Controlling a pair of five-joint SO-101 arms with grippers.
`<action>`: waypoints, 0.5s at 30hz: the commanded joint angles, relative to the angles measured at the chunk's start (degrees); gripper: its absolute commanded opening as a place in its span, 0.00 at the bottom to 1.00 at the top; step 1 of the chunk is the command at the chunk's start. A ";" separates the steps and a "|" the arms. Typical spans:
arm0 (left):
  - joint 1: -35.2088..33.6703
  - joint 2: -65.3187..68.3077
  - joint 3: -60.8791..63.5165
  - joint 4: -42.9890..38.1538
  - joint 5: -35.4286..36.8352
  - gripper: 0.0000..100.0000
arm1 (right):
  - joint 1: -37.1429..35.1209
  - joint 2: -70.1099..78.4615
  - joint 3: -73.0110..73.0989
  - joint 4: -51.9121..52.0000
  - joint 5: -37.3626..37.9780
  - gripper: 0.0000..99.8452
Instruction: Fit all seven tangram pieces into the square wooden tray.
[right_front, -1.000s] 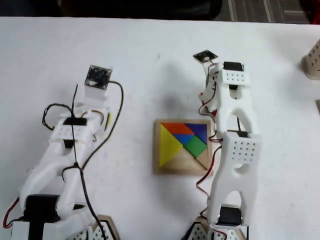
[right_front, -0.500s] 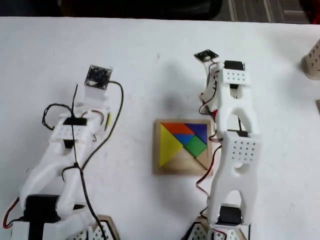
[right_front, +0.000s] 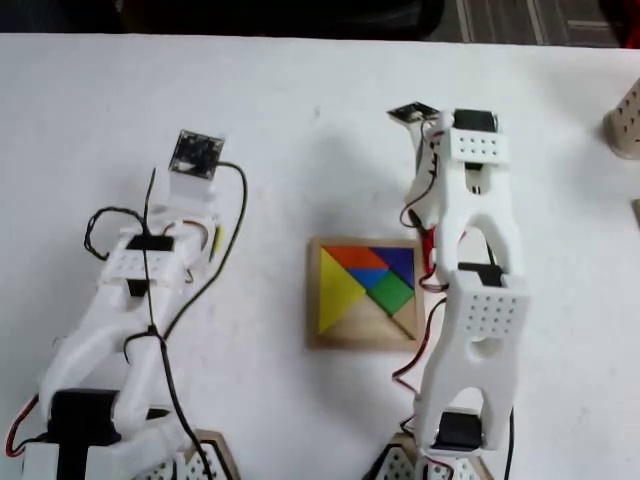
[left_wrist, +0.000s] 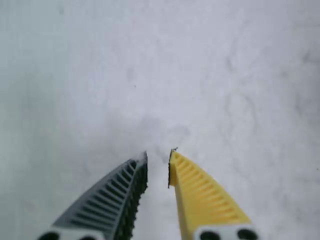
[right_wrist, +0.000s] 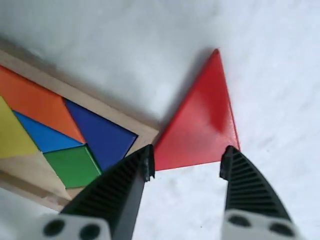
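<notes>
**One red triangle (right_wrist: 202, 120) lying outside the wooden tray (right_wrist: 145, 131)**

The right gripper (right_wrist: 189, 156) is holding its jaws wide open, with one dark tip sitting at each end of the triangle's near edge. Whether the tips are touching it is unclear. The triangle is lying flat on the white table (left_wrist: 200, 75), one corner just beside the tray's rim. Inside the tray, orange (right_wrist: 40, 102), dark blue (right_wrist: 102, 137), light blue (right_wrist: 45, 137), green (right_wrist: 75, 165) and yellow (right_wrist: 12, 137) pieces are lying flat. Well apart, the left gripper (left_wrist: 158, 160) is pointing at bare table, its jaws nearly closed and gripping nothing.
</notes>
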 joint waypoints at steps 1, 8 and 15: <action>0.13 -0.84 -0.53 -1.67 -0.53 0.11 | -0.22 -4.18 0.88 1.36 -0.53 0.23; 0.13 -0.84 -0.44 -1.67 -0.53 0.11 | -1.98 -8.84 13.36 -4.79 -7.47 0.39; 0.13 -0.84 -0.44 -1.67 -0.53 0.11 | 0.40 -14.99 26.02 -22.02 -10.81 0.38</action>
